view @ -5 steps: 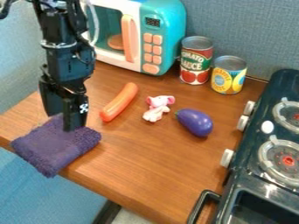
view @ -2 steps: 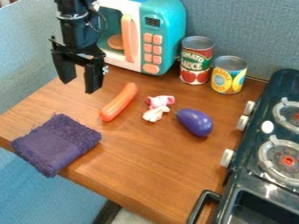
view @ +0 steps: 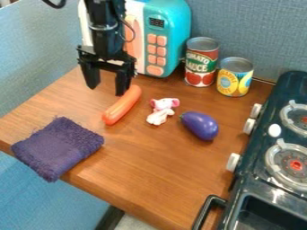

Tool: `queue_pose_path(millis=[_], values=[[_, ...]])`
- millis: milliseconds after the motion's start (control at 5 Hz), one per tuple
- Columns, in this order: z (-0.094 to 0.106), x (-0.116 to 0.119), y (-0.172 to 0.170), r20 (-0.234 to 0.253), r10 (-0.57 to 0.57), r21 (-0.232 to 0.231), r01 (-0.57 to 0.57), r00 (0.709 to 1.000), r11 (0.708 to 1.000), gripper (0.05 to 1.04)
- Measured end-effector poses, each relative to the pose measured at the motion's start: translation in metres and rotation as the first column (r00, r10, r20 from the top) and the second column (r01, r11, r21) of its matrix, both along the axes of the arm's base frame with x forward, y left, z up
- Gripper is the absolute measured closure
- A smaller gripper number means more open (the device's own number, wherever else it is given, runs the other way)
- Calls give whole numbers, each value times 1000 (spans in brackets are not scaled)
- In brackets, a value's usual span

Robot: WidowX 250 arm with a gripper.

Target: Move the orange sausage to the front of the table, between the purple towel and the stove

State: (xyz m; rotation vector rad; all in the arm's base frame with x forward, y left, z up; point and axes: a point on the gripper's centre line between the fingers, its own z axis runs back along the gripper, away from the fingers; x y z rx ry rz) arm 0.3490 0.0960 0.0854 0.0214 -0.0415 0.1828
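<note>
One gripper (view: 107, 91), upper left, fingers spread, right tip close to upper end of sausage (view: 122, 105). Sausage left of centre. Purple cloth (view: 58, 147) at lower left. Toy mouse (view: 160, 114), eggplant (view: 201, 126) near centre. Two cans (view: 201, 65) upper right.

Single fixed camera, slanting down onto the wooden counter (view: 150, 166) from above.

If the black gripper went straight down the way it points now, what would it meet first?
Probably the wooden tabletop, though one finger of the open gripper may catch the orange sausage beside it; its height is unclear here.
</note>
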Motion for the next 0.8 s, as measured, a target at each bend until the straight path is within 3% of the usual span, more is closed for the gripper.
queue_pose_path(millis=[200, 800], values=[[-12, 15, -1, -26, 8, 6, -8, 1000, 1000, 83], [-45, 21, 2, -162, 13, 118, 6, 987, 993, 83]])
